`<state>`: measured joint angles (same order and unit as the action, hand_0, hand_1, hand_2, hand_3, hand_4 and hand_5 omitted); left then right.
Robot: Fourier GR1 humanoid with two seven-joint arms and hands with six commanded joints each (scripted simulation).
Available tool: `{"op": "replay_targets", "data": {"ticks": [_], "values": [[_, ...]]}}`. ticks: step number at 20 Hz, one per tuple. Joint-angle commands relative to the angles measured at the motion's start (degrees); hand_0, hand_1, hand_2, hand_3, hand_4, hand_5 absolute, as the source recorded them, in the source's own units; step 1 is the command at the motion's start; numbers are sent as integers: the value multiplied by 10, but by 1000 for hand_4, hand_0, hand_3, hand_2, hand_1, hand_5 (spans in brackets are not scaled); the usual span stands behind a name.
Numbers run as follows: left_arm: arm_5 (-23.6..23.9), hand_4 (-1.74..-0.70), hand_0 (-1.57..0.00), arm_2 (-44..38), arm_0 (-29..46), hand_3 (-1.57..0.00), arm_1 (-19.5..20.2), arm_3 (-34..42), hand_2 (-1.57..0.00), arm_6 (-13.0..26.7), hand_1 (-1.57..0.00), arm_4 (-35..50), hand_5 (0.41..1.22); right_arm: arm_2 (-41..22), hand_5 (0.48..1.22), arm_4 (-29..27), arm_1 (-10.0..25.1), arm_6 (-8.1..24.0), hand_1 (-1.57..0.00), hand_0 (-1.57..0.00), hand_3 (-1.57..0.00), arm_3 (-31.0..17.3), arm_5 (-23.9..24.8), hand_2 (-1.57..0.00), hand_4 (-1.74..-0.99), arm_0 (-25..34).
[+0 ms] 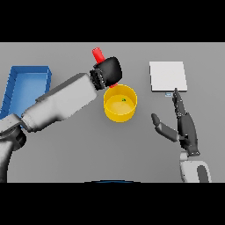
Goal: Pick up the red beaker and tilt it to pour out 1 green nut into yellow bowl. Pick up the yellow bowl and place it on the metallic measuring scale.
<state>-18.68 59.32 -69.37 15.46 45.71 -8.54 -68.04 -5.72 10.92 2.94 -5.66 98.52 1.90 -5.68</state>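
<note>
Our left hand (110, 70) grips the tipped red beaker (98, 54), a green nut (124, 99) sits in the yellow bowl (120, 103), and our loose right hand (186, 129) must move the bowl onto the scale (167, 76).

Lab bench: beaker (98, 54); scale (168, 76)

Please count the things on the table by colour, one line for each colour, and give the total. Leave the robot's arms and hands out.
Red: 1, the red beaker, held in the left hand
Yellow: 1, the yellow bowl
Green: 1, the green nut in the bowl
Blue: 1, the blue bin
White or metallic: 1, the measuring scale
Total: 5
</note>
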Motion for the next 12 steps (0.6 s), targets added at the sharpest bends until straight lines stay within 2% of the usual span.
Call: {"op": "replay_targets", "data": {"ticks": [1,3,7,8,12], "values": [[2,-1736,-1571,11,-5,-1563,1,-4,-1571,-1,-1571,-12,1221,-1,565,2,-3,7,1,1,1,-3,2,1,-1130,2],[20,-1734,-1571,29,-14,-1566,-2,-16,-1571,-15,-1571,-31,1221,-9,573,11,-5,-12,1,1,1,-1,2,1,-1132,-12],[16,-1733,-1571,58,-37,-1569,-10,-14,-1571,-18,-1571,-64,1221,-5,579,5,-3,-7,1,1,1,6,2,1,-1133,-12],[16,-1733,-1571,63,-49,-1569,-12,-16,-1571,-20,-1571,-72,1221,0,577,2,-3,2,1,1,1,4,4,1,-1130,-4],[14,-1731,-1571,73,-121,-1570,-8,-24,-1571,-56,-1571,-94,1221,-5,568,6,-9,-5,1,1,1,1,7,1,-1137,-8]]}}
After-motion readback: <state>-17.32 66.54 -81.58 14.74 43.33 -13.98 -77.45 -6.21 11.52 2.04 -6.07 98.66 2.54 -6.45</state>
